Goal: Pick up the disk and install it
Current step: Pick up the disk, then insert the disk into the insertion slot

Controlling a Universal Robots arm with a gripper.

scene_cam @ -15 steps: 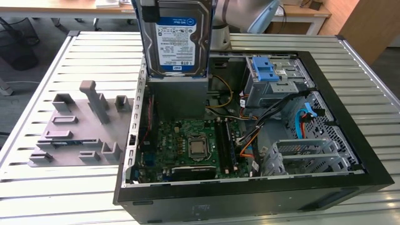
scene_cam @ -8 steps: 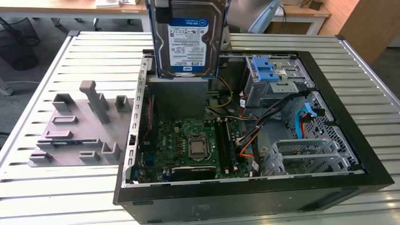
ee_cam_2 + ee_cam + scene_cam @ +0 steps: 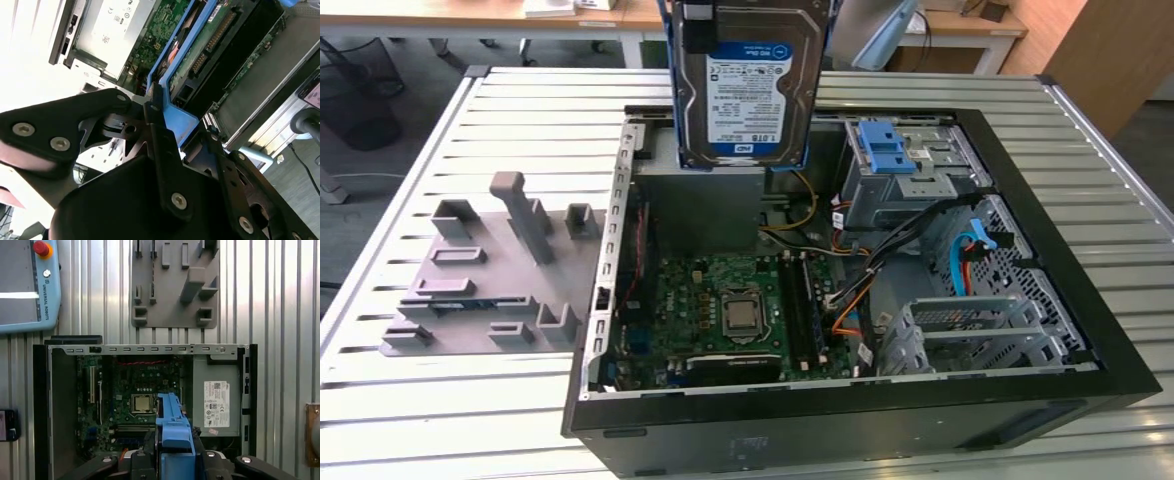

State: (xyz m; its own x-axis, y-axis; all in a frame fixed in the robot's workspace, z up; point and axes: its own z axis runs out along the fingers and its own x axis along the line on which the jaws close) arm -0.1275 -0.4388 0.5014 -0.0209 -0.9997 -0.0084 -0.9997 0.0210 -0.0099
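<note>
The disk [image 3: 746, 95], a silver hard drive with a blue-and-white label in a blue carrier bracket, hangs upright in the air above the back of the open computer case [image 3: 1067, 390]. My gripper [image 3: 181, 125] is shut on the disk's blue bracket, one finger on each side. In the first wrist view the bracket's blue edge [image 3: 173, 427] sticks out from the gripper [image 3: 173, 460] over the motherboard. The disk's circuit-board side [image 3: 210, 45] shows in the second wrist view.
A grey drive cage with a blue latch [image 3: 894, 152] sits at the case's back, toward the exterior view's right. A power supply [image 3: 215, 402] and the motherboard [image 3: 727, 310] lie inside. A grey fixture plate [image 3: 487, 270] rests beside the case. A teach pendant [image 3: 25, 285] lies on the table.
</note>
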